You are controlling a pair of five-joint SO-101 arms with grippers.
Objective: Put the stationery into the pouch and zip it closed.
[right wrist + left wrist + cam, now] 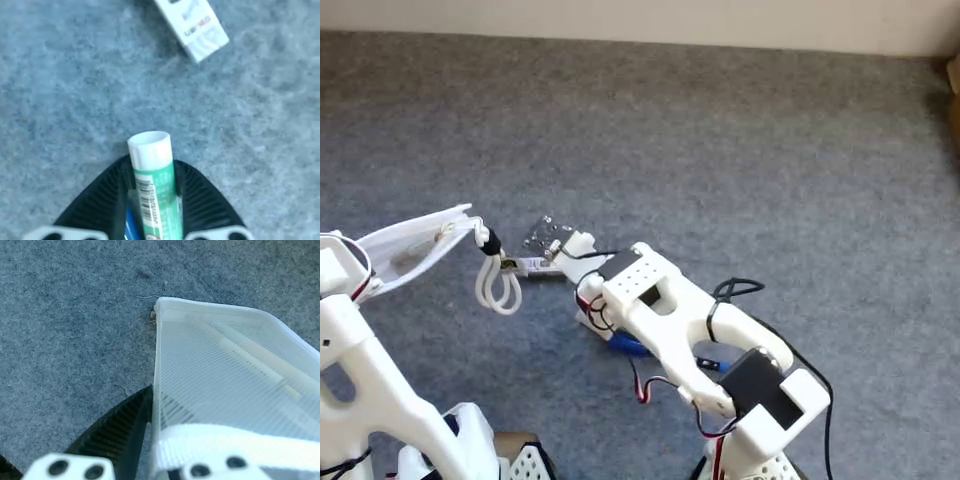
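Note:
A white mesh pouch (415,243) hangs tilted above the carpet, and my left gripper (152,402) is shut on its edge at the left of the high view. Pale pens (260,362) show through the mesh (225,380). The pouch's zip end carries a white cord loop (498,285). My right gripper (150,167) is shut on a glue stick (152,185) with a white cap and green label, held low over the carpet. A white eraser box (192,22) lies just ahead of it, also visible as the eraser box (533,265) beside the cord loop.
Grey carpet (720,150) covers the whole surface, wide open toward the back and right. The right arm (690,330) stretches from the front centre. A blue object (625,345) lies under it. A silvery part (545,235) sits near the eraser box.

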